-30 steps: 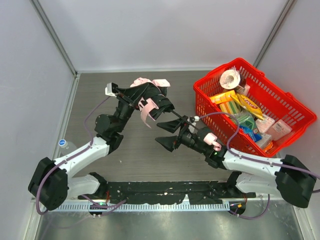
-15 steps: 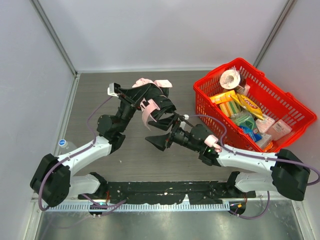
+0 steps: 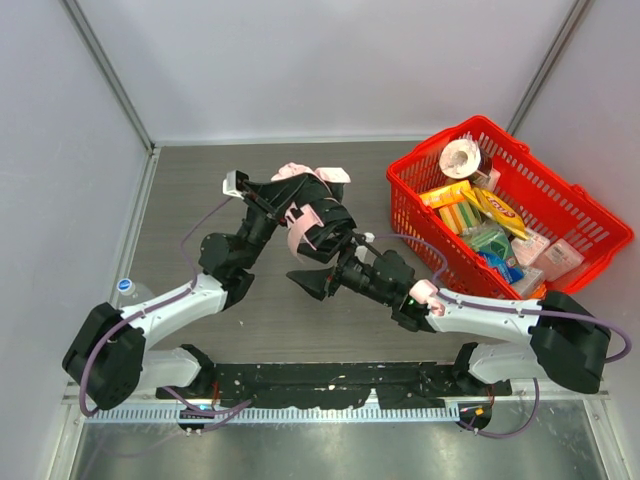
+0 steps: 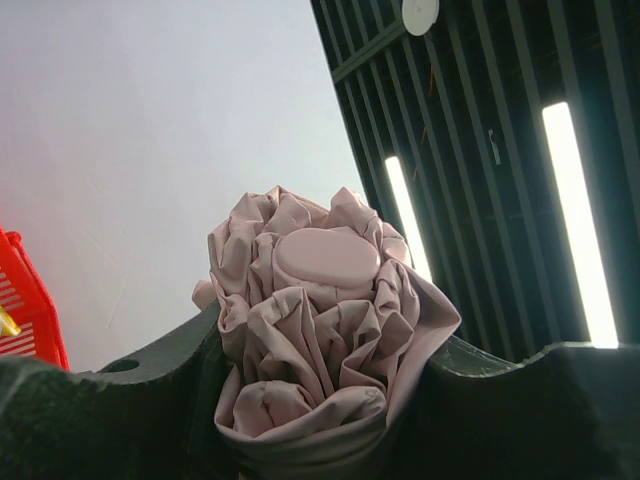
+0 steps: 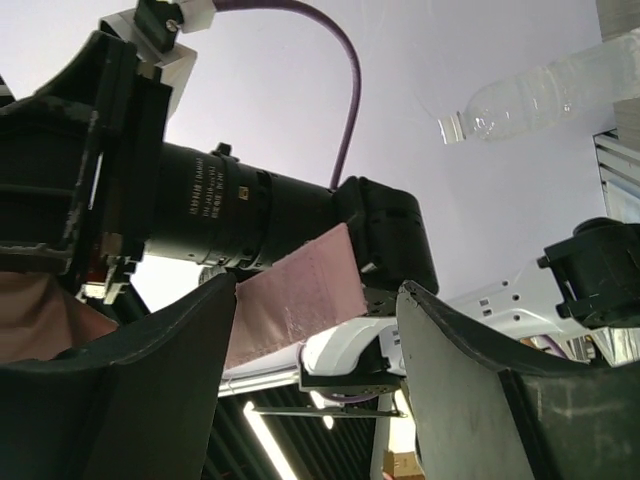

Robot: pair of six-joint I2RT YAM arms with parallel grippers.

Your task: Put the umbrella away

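Note:
The umbrella (image 3: 300, 190) is a crumpled pale pink bundle held above the table's middle. My left gripper (image 3: 318, 214) is shut on it. In the left wrist view the folded fabric (image 4: 320, 320) fills the gap of the left gripper (image 4: 325, 345), with a flat pink cap on top. A pink strap (image 3: 296, 232) hangs from the bundle. My right gripper (image 3: 318, 266) sits just below and right of it. In the right wrist view that gripper (image 5: 312, 300) is open, with the strap (image 5: 295, 295) between its jaws, against the left finger (image 5: 190, 370) and apart from the other.
A red basket (image 3: 600, 235) packed with groceries stands at the right. A clear plastic bottle (image 3: 125, 287) lies by the left wall and also shows in the right wrist view (image 5: 560, 85). Grey walls enclose the table on three sides.
My right gripper has moved left up to the hanging strap, and its jaws have narrowed. The left arm has shifted the umbrella slightly right.

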